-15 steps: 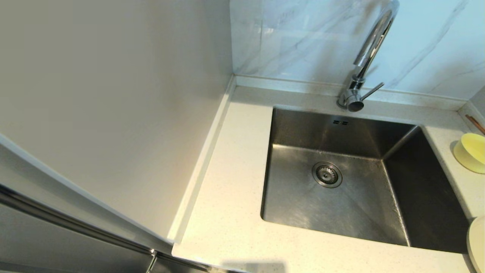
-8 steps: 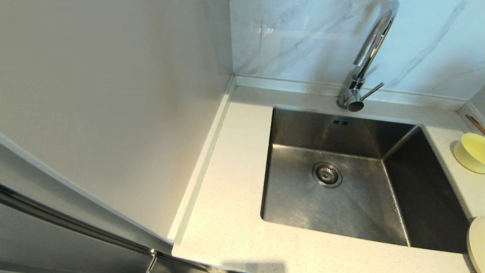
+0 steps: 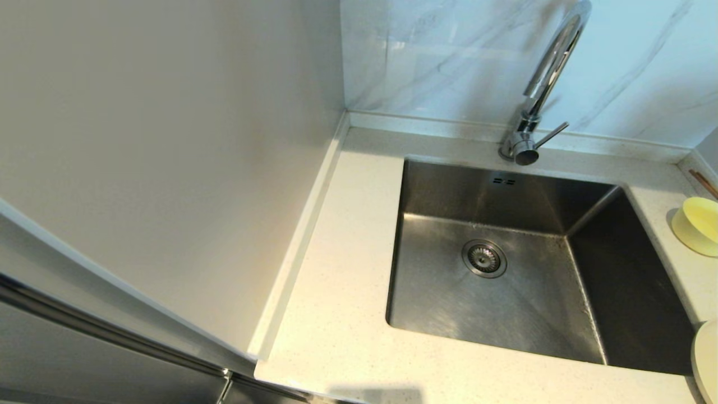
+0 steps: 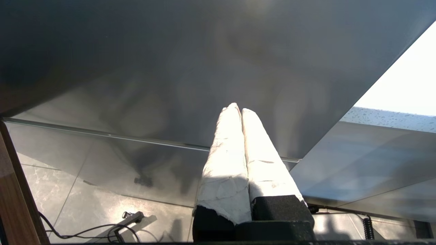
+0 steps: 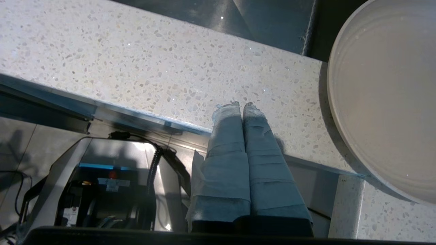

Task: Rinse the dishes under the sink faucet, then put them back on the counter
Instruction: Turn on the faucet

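Right pincer (image 5: 238, 104) closed, empty, at near table (image 5: 153, 68) edge beside plate (image 5: 385, 95). Left pincer (image 4: 237, 109) closed, empty, low by cabinet. Bowl (image 3: 697, 225) right of sink (image 3: 505, 280).

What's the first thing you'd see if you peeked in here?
A big shiny metal sink sits empty in the speckled counter, with a tall curved faucet behind it. A yellow bowl waits on the counter at the sink's right, and a pale plate lies nearer, beside the shut right claw.
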